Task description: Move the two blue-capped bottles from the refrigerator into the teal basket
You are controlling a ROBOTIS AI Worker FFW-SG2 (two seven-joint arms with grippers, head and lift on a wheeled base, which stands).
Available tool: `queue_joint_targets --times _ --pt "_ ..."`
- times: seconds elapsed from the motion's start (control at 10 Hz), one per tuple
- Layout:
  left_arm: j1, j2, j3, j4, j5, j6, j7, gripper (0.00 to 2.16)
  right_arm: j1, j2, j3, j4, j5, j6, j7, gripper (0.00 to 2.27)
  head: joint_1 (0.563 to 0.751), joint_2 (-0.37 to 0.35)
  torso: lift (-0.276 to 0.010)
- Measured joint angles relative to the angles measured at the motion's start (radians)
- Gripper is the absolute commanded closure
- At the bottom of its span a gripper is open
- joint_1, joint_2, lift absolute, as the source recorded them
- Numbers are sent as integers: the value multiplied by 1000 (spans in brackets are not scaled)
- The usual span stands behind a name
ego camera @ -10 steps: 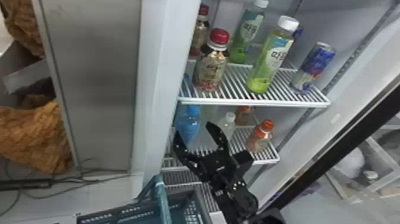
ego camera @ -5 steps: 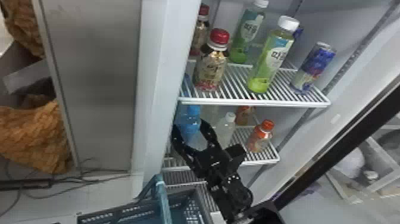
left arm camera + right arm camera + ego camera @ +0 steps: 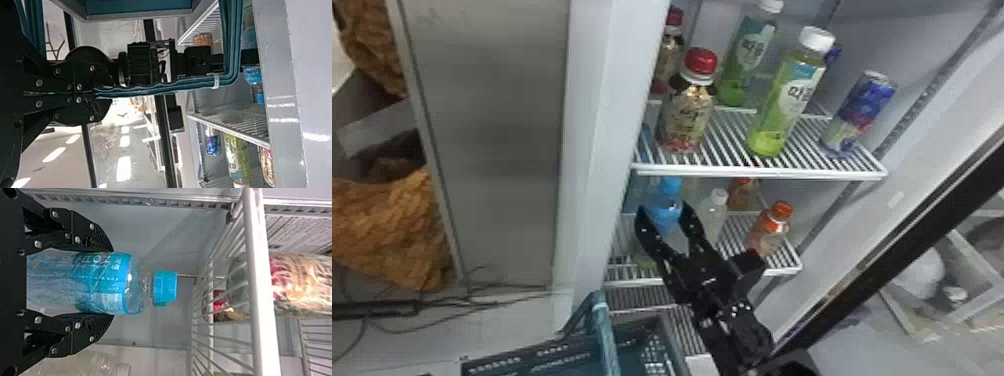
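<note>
Right gripper has moved in around a blue-capped bottle since the last frame. It's only part-way open now, fingers touching both sides. Bottle's upright on the fridge's middle shelf. Left gripper is clamped on the teal basket's handle.

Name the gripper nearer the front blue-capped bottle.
Right. The right gripper is around the bottle; the left gripper is farther off, clamped on the basket's handle.
</note>
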Motion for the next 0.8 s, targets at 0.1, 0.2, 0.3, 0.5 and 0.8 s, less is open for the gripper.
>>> queue_joint_targets --times 0.1,0.2,0.3,0.5,0.8 --pt "1 0 1 0 0 -1 0 1157 26 0 -13 -32 -1 -1 1 622 695 -350 -163" --pt "2 0 1 0 1 -1 0 1157 61 -1 -23 -71 -2 -1 8 622 695 -350 -163" --pt "2 0 1 0 1 -1 0 1157 100 -2 -32 -114 -3 -1 18 622 695 -350 -163" --pt "2 0 2 0 1 -1 0 1157 170 -3 -51 -191 -8 0 45 622 695 -350 -163" --pt "2 0 2 0 2 0 0 1157 285 2 -97 -327 -11 38 84 622 695 -350 -163"
